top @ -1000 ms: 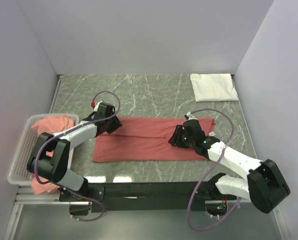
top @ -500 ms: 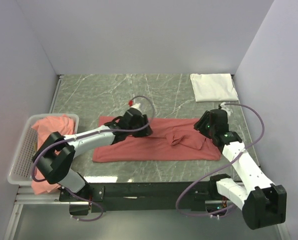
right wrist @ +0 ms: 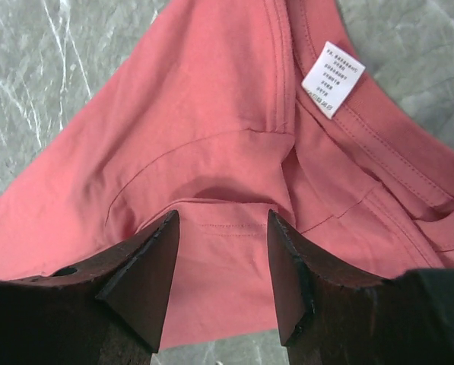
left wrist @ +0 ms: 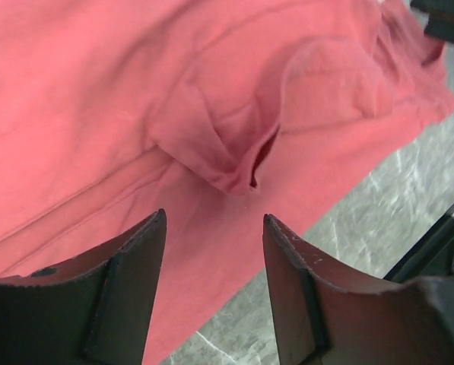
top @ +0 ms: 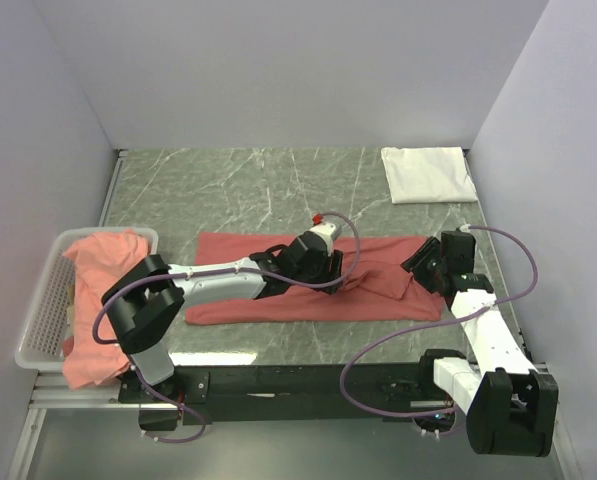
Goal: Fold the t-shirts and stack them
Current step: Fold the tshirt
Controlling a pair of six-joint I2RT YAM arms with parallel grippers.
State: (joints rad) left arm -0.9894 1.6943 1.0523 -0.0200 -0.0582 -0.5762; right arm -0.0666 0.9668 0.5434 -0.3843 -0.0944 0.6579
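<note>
Hovering left tool (left wrist: pixel 214 220) and right tool (right wrist: pixel 223 217), both open, empty, over salmon t-shirt (top: pixel 278 305); looks limp, so pinch bunched fold (left wrist: pixel 227 152).

- Salmon t-shirt (top: pixel 278 292): soft matt cloth, creased, with stitched hems.
- White t-shirt (top: pixel 428 174): matt cloth.
- Neck label (right wrist: pixel 331 79): white printed fabric.
- Table (top: pixel 238 185): smooth grey-green marble-look top with a faint sheen.
- Basket (top: pixel 38 320): white plastic mesh.
- Left gripper (left wrist: pixel 214 224): fingers (left wrist: pixel 131 296) of dark matt plastic.

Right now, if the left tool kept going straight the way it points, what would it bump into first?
The left tool would most likely meet the bunched fold of the red t-shirt, which lies right ahead of its open jaws. How far off it is stays unclear.
</note>
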